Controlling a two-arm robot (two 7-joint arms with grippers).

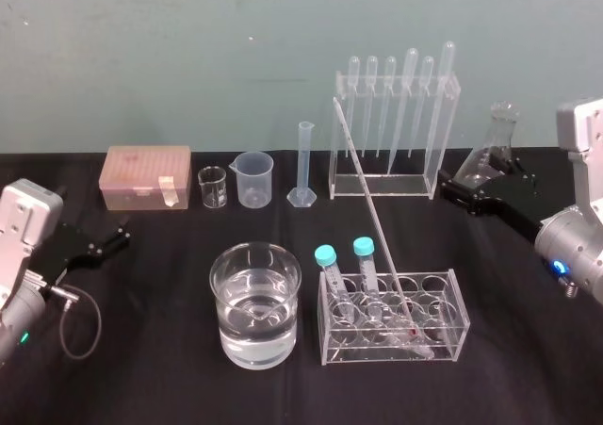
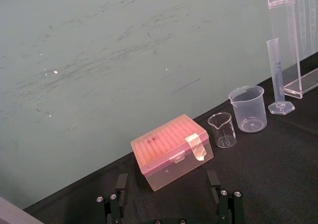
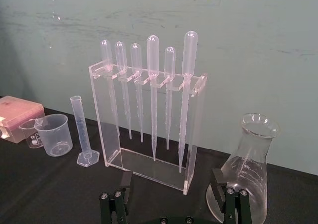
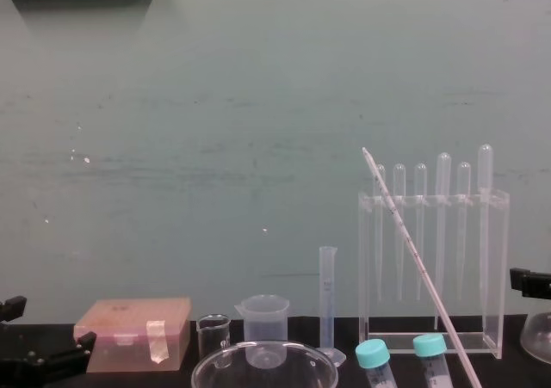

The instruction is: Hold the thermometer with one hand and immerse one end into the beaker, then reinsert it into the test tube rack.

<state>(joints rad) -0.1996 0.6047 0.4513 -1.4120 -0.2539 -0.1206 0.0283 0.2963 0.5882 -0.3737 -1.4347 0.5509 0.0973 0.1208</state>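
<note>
A: Both arms are parked at the sides of the table (image 1: pixel 151 378). Your left gripper (image 1: pixel 115 238) is sitting far left. Your right gripper (image 1: pixel 457 191) is sitting far right, just beside the flask (image 1: pixel 495 142). Both are gaping wide and carrying nothing.

B: So no step is under way. Where is the thermometer standing?

A: The thermometer (image 1: pixel 372 213) is leaning in the rack (image 1: pixel 457 302), bulb end down beside the capped tubes (image 1: pixel 367 274), top tilting back towards the pipette stand (image 1: pixel 438 161). The beaker (image 1: pixel 215 288), part full of water, is standing just left of the rack.

B: By my judgement, you are facing three faults. Swinging in from the right, you are risking a knock on the stand or flask. Pulling against the rod's lean, you are risking levering the light rack over. Pinching hard, you are risking cracked glass. Pinching softly, you are risking a slip.

A: Behind, a scuffed green wall (image 1: pixel 188 48) is closing off the room. A black cover (image 1: pixel 528 378) is lying flat over the table.
</note>
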